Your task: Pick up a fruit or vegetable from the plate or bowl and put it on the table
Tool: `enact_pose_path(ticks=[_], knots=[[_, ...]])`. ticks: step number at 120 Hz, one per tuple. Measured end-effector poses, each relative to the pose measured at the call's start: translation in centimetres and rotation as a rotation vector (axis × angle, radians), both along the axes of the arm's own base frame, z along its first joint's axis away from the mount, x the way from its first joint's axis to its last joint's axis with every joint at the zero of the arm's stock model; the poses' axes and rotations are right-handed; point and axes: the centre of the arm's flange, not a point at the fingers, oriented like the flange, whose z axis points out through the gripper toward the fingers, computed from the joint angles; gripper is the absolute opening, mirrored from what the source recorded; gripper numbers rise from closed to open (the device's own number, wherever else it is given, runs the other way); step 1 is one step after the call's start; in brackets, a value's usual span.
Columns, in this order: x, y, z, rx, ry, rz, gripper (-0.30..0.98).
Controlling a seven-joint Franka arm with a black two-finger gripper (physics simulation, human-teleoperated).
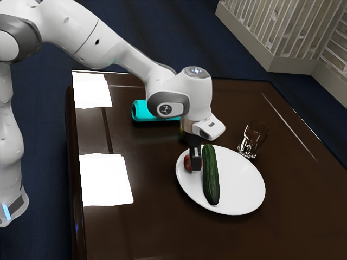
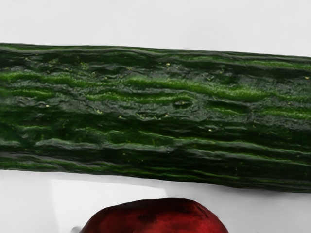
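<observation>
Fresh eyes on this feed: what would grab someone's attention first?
Probably the long dark-green cucumber, lying across the white plate. Next, the black gripper reaching down beside it, at the red fruit or vegetable on the same plate. Then the bright turquoise object behind the arm.

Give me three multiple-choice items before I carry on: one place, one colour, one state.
1. Where is the cucumber?
A) On the bare table
B) On the plate
C) In a bowl

2. What colour is the round item beside it?
A) Red
B) Yellow
C) White

3. How does the cyan cylinder rest?
A) Upright
B) Leaning on the plate
C) On its side

1 B: the exterior view has white plate around it.
2 A: its skin is dark red in the wrist view.
3 C: its length lies along the tabletop.
</observation>
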Motion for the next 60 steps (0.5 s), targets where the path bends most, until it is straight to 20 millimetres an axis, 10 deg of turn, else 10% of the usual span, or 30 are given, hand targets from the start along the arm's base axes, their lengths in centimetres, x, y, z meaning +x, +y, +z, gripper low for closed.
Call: enact_pose_path(ticks=[17,34,60], knots=[[0.3,0.0,0.9,0.021,0.013,-0.007,0.42],[2.4,-1.4,10.3,0.029,0.015,-0.007,0.41],[3.8,-11.6,13.9,-0.039,-0.071,-0.165,0.40]])
